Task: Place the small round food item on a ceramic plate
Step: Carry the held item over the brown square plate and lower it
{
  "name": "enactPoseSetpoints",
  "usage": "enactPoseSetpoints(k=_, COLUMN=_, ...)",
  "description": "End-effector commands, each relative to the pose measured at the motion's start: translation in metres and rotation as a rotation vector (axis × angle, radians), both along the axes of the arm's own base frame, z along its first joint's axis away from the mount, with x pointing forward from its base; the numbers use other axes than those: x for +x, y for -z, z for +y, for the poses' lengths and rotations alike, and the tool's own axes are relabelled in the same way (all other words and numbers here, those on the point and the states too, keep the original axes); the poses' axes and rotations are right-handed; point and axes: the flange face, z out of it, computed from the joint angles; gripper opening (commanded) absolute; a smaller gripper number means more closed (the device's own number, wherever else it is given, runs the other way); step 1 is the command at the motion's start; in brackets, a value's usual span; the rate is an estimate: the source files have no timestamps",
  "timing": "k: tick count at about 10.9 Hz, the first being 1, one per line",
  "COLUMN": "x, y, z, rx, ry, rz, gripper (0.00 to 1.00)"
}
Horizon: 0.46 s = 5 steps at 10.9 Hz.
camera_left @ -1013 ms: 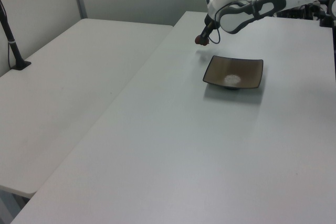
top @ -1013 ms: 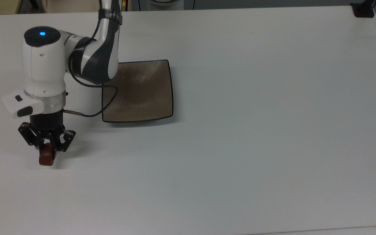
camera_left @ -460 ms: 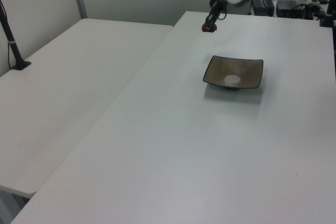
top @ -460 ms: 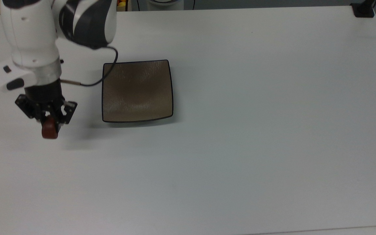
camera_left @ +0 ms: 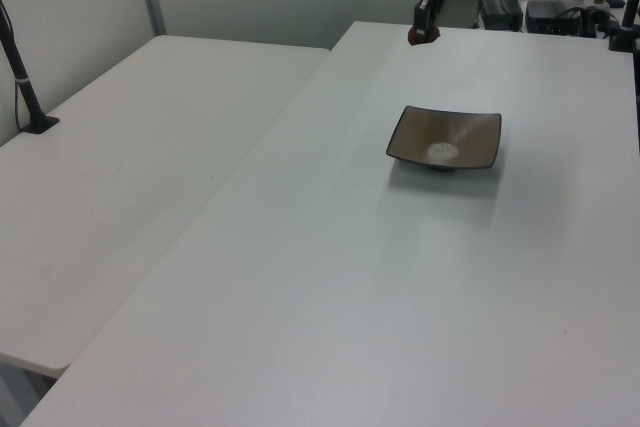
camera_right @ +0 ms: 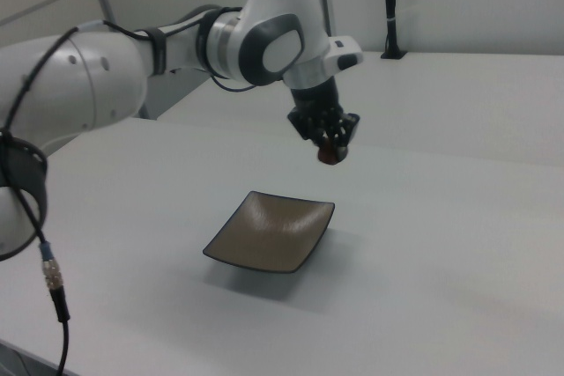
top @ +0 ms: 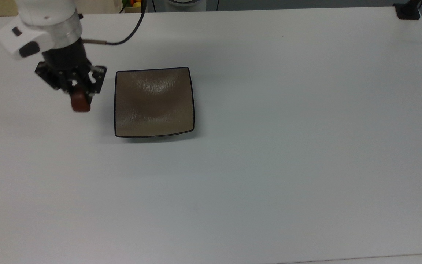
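The small round food item is a dark reddish-brown lump held in the air, with my gripper shut on it. In the top view it hangs just left of the ceramic plate, a square tan-brown dish with a thin black rim lying bare on the white table. The right view has the food item under the gripper, above and behind the plate. The left view shows the food item lifted beyond the plate, below the gripper.
The white table stretches wide to the top view's right and bottom. A black clamp base sits at its far right corner. A second white table with a black post lies on the left view's left.
The arm has risen and carried the food item up and rightward in the top view, from low left of the plate to just beside the plate's upper left edge.
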Motion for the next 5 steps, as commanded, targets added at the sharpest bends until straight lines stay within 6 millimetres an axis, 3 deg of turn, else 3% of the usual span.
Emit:
enactPoseSetpoints(k=1, x=-0.063, y=-0.004, z=0.042, rx=0.042, ry=-0.063, rz=0.112, gripper=0.3)
enactPoseSetpoints(k=5, x=-0.105, y=0.02, z=0.078, rx=0.079, ry=-0.105, rz=0.184, gripper=0.31)
